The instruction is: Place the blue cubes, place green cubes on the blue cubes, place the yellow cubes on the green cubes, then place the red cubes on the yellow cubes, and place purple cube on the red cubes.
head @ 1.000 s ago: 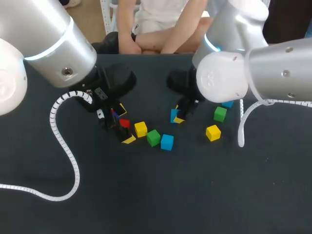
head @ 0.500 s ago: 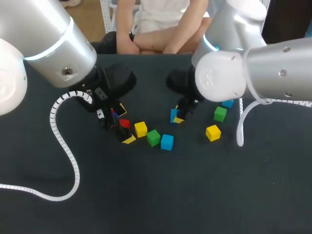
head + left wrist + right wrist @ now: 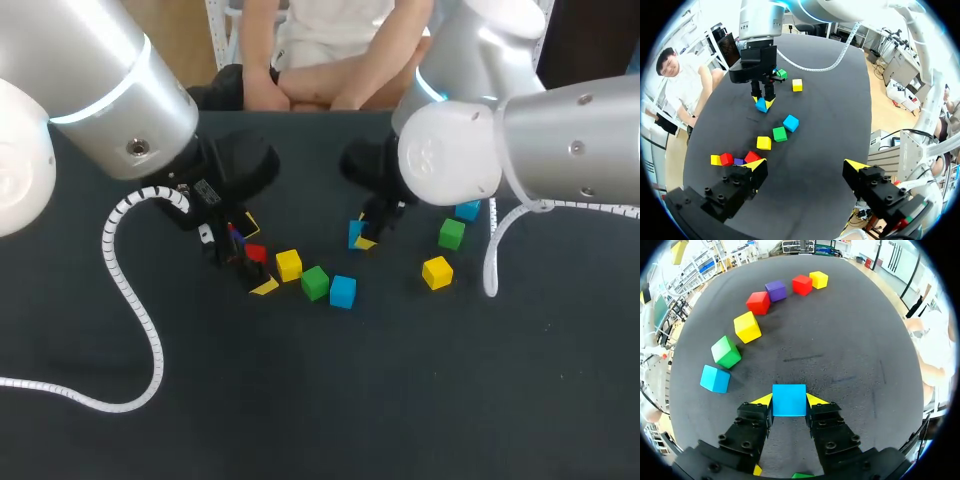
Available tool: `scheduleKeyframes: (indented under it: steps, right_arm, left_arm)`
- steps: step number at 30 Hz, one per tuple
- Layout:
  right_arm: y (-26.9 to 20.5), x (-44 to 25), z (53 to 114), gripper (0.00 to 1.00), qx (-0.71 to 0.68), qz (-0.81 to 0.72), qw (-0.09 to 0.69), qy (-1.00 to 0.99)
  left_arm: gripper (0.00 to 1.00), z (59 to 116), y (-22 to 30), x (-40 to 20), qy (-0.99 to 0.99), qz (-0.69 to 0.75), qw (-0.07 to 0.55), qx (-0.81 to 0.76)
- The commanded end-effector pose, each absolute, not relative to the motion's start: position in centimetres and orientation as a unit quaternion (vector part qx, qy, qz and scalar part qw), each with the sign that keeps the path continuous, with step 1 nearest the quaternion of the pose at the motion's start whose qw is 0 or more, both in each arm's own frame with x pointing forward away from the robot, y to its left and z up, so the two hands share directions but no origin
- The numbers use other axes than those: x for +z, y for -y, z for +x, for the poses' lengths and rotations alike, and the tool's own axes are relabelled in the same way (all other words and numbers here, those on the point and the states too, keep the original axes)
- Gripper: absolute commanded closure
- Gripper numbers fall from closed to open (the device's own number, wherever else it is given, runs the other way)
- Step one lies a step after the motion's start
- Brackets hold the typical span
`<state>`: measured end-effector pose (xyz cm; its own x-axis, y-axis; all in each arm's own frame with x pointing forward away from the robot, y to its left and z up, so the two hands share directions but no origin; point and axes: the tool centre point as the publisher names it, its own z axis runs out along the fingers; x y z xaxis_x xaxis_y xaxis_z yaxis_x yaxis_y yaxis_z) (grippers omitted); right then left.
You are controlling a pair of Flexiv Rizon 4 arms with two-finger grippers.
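Observation:
My right gripper [image 3: 789, 401] is shut on a blue cube [image 3: 789, 400], low over the table near its middle [image 3: 357, 234]. Ahead of it runs a curved row: blue cube [image 3: 715, 379], green cube [image 3: 726, 352], yellow cube [image 3: 747, 326], red cube [image 3: 758, 302], purple cube [image 3: 776, 290], a second red cube [image 3: 802, 284] and a second yellow cube [image 3: 818, 279]. My left gripper [image 3: 805, 165] hangs open over that row's far end, one fingertip [image 3: 756, 164] beside the red cube [image 3: 752, 156]. Nothing is between its fingers.
Behind the right arm lie a green cube [image 3: 452, 234], a yellow cube [image 3: 437, 271] and a blue cube [image 3: 467, 211]. A white coiled cable [image 3: 130, 300] trails from my left arm across the dark table [image 3: 330, 400].
My right arm has shifted slightly to the left with the blue cube still held. The left arm and the loose cubes have stayed put.

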<state>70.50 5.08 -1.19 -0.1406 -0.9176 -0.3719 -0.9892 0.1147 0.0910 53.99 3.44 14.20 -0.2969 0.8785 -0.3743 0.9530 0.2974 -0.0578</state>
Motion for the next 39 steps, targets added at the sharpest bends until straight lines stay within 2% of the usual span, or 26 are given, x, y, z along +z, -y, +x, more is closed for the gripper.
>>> scheduleKeyframes:
  steps: [1, 39]
  right_arm:
    - [-5.04, -1.15, 70.52, 1.0, 0.161, -0.646, 0.112, -0.738]
    - [-5.39, -1.69, 70.45, 1.0, 0.161, -0.646, 0.106, -0.738]
  left_arm:
    - [0.0, 54.08, -3.44, 14.23, -0.793, 0.578, 0.136, -0.136]
    - [0.0, 54.08, -3.44, 14.23, -0.793, 0.578, 0.136, -0.136]
